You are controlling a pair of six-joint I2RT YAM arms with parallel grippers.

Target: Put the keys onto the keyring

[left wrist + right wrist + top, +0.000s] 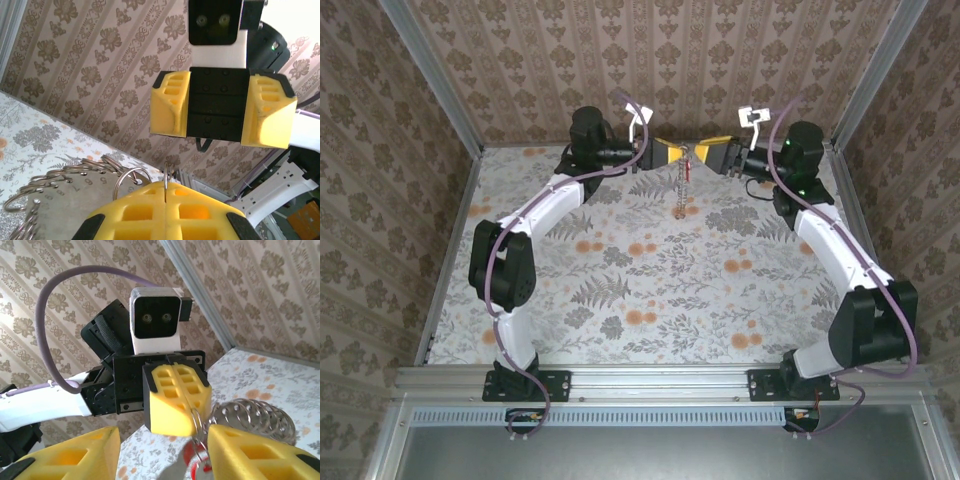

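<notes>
Left wrist view: the left pincer point(165, 192) is pressed shut on a thin wire of the keyring point(75, 171), whose fringe of small metal bits curls away to one side. Facing the keyring, the right pincer point(220, 112) stands wide apart, gripping nothing. From above, the keyring hangs between both pincers at the far end of the floral worktop point(620, 290), with a red-headed key point(188, 460) just below its wire.

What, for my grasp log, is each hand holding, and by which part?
The left hand pinches the keyring by its wire loop; the right hand is open.
</notes>
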